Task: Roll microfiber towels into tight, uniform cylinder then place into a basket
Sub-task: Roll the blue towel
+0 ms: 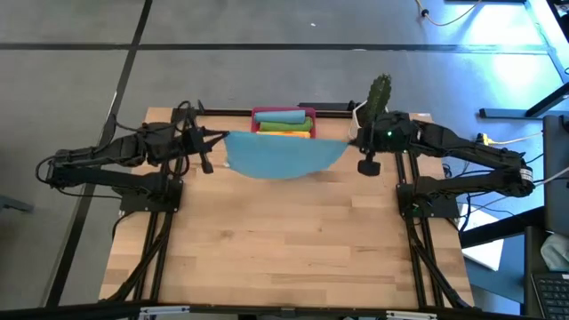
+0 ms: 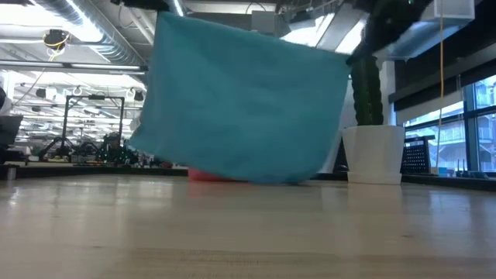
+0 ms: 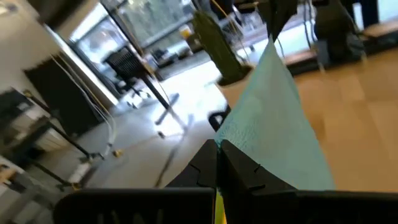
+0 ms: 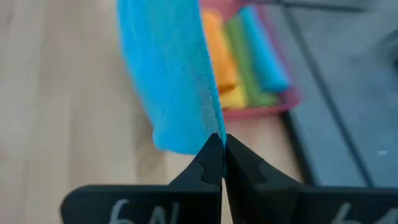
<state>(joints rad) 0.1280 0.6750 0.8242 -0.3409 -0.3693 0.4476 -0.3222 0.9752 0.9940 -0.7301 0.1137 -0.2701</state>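
Two dark robot arms hold a teal blue towel [image 1: 284, 156] stretched in the air between them above the far part of a wooden table [image 1: 284, 249]. The left gripper [image 1: 220, 138] is clamped shut on one upper corner of the cloth, and the right gripper [image 1: 353, 140] is pinched shut on the opposite corner (each wrist view shows the two dark fingers pressed together with the fabric edge caught between them). The towel hangs like a curtain, its top edge taut from gripper to gripper and its lower edge sagging in a curve just above the table surface, as the low view shows.

Behind the hanging cloth, at the middle of the table's far edge, sits the red basket [image 1: 258, 116]. Rolled towels already lie in it side by side: a teal one [image 4: 266, 50], a green one [image 4: 244, 59], an orange one [image 4: 221, 53] and a yellow one [image 4: 233, 98].

A cactus [image 1: 380, 92] in a white pot [image 2: 374, 153] stands near the table's far right corner, just beside the right gripper.
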